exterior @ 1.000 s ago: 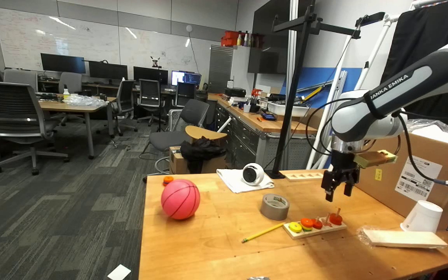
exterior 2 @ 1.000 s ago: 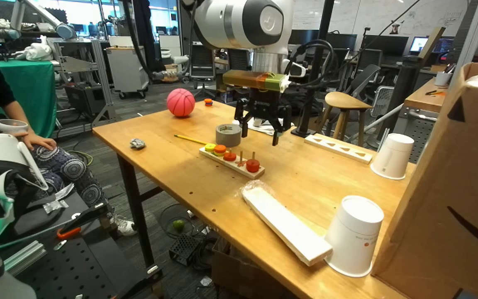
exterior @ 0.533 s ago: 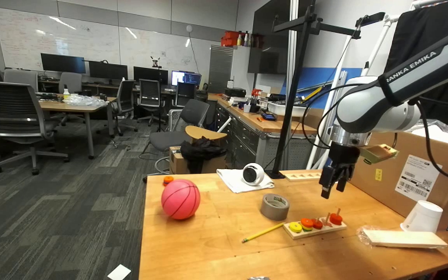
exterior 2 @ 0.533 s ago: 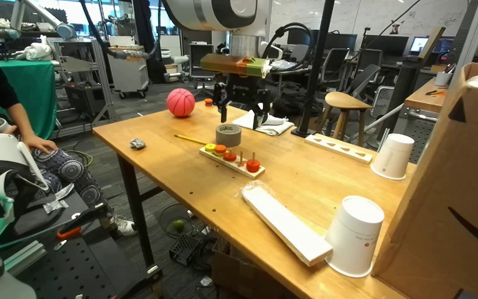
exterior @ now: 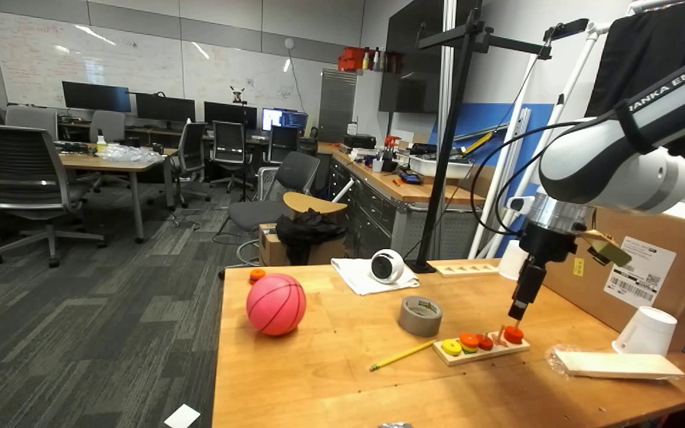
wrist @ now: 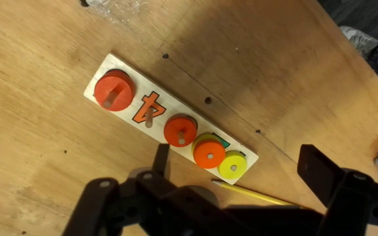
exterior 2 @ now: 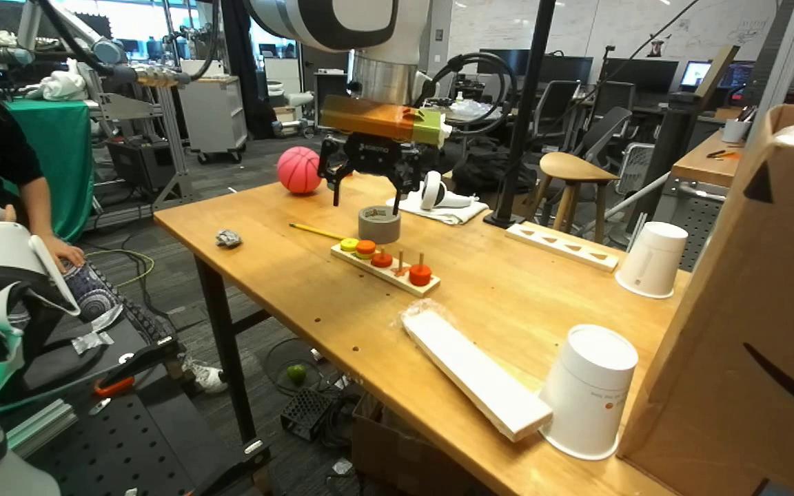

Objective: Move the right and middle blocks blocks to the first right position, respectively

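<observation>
Wrist view: my gripper [wrist: 235, 154] hangs empty, spread wide presumably so I can straddle and lift, clear of the orange block [wrist: 207, 149] and red blocks [wrist: 176, 126], which pegs [wrist: 110, 99] keep lined up on their wooden board [wrist: 172, 106].

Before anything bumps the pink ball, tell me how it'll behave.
The pink ball would probably roll, being round on a flat tabletop. It might drop off too, since it sits near the tabletop's rimless edge.
</observation>
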